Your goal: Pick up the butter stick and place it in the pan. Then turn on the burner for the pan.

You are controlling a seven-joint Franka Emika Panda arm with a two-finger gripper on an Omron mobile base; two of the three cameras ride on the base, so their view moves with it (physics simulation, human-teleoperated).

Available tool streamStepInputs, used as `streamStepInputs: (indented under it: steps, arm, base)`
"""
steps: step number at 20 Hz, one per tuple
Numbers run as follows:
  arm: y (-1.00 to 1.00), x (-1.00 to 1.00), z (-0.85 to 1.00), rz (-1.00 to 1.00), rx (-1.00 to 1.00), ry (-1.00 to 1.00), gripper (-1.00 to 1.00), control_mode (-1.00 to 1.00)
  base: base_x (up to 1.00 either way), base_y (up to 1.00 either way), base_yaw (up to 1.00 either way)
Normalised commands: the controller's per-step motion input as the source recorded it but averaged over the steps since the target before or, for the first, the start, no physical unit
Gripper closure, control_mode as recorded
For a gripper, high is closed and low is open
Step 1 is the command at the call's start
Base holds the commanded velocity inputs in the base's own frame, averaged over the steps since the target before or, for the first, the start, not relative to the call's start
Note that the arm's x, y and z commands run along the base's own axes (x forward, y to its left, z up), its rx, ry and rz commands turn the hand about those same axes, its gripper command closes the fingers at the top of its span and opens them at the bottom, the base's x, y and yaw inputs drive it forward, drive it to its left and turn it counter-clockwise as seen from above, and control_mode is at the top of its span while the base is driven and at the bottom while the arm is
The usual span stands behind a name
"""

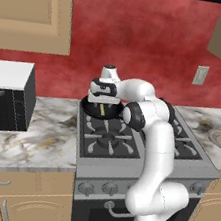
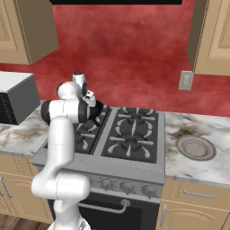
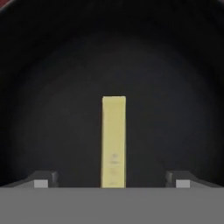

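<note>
Red wall [image 1: 143, 47] runs behind a marble counter [image 1: 32, 140], and beige cabinets hang above it on both sides. Between the two parts of the counter stands a grey stove [image 1: 126, 150] with dark grates and a row of round knobs [image 1: 108, 187] on its front face. On the left part of the counter sits a black and white microwave [image 1: 6, 96]. On the right part lies a round grey disc [image 2: 196, 147] flat on the marble, and above it on the wall is a pale outlet plate [image 2: 184, 80].

At the far left burner of the stove rests the pan [image 1: 90, 107], round and black. The white arm bends over the stove and reaches to this corner, so the gripper [image 1: 104, 100] hangs just above the pan and points down into it. In the right base view the arm covers most of the pan, and I see only a dark piece of it [image 2: 98, 109] beside the hand.

Inside the pan lies the butter stick [image 3: 113, 142], a thin pale yellow bar, flat on the black bottom. In the left base view it shows as a small yellow line [image 1: 102, 111] under the hand. In the hand view the two fingertips [image 3: 43, 179] stand wide apart, one on each side of the stick, and neither touches it. The jaws grip nothing.
</note>
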Motion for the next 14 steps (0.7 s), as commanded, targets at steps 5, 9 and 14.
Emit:
streamStepInputs:
  steps: [5, 9, 14]
  arm:
    - [0.00, -0.09, 0.23, 0.00, 0.00, 0.00, -1.00, -1.00]
    - [0.00, -0.35, 0.39, 0.00, 0.00, -0.05, -1.00, -1.00]
    - [0.00, -0.47, 0.32, 0.00, 0.00, -0.05, -1.00, -1.00]
  base:
    - [0.00, 0.00, 0.00]
    - [0.00, 0.00, 0.00]
    - [0.00, 0.00, 0.00]
